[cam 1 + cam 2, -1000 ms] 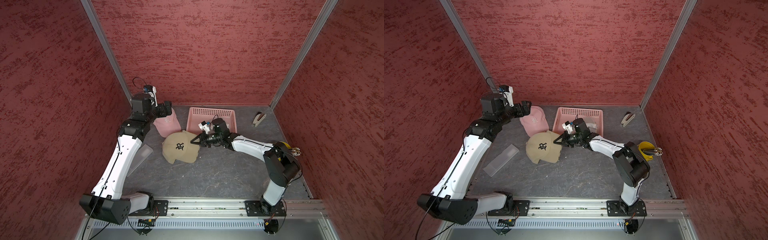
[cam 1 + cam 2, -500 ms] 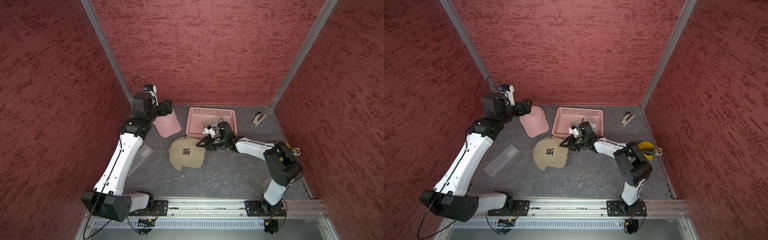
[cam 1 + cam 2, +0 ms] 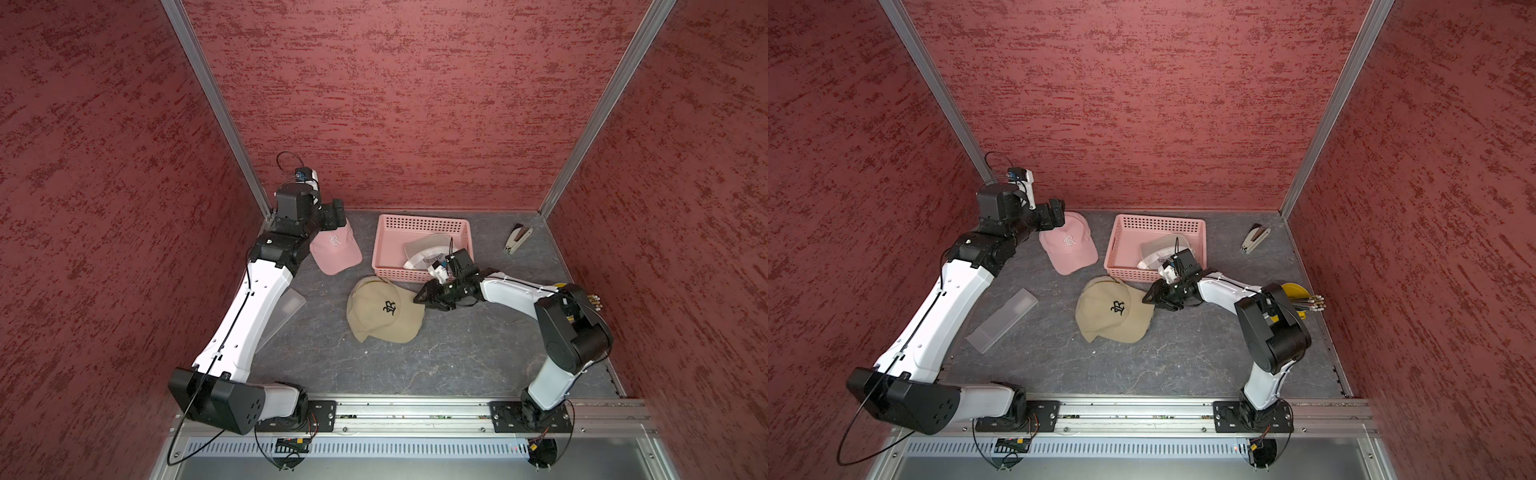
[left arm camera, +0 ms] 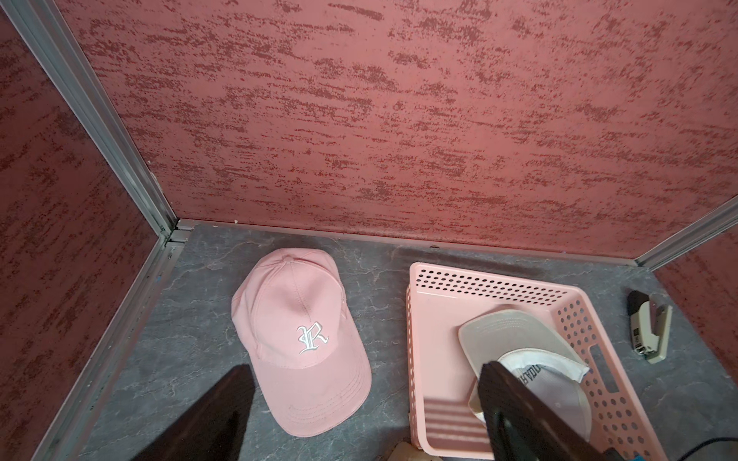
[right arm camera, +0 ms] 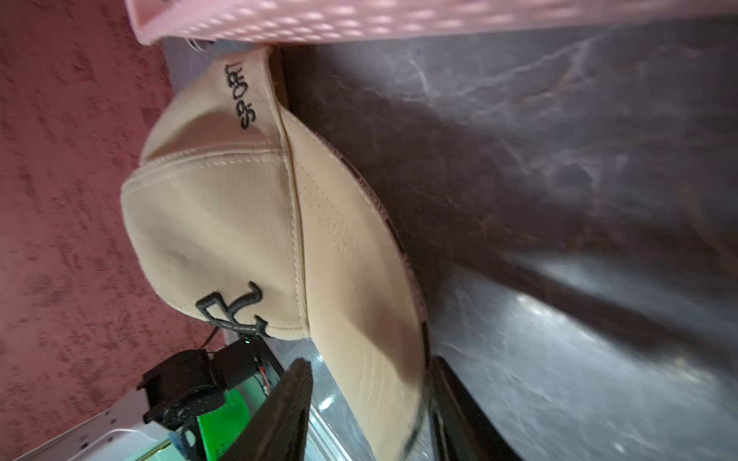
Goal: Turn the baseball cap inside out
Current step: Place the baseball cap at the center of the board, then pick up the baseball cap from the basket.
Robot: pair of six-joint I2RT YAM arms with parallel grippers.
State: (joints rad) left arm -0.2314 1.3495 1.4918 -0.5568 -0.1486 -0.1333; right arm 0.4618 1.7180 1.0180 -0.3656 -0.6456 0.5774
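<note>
The left end effector hovers at the far left corner with its jaws wide apart, gripping nothing, high above the table with the pink cap ahead of it. It has hardly moved over the last second. A clear plastic strip lies nearer the front, well apart from the caps.

The tan cap has changed place. A second ago it lay touching the pink cap; now it sits toward the middle of the surface, just in front of the pink basket, crown up and black logo showing. A white cap lies in the basket.

The right end effector dragged it there by the brim and has since let go. In the right wrist view its fingers stand parted on either side of the brim edge, no longer pinching it.

The cap now seems placed within reach of both arms, but it is still right side out, so the turning itself has not started. A stapler and a yellow pen holder lie at the far right.
</note>
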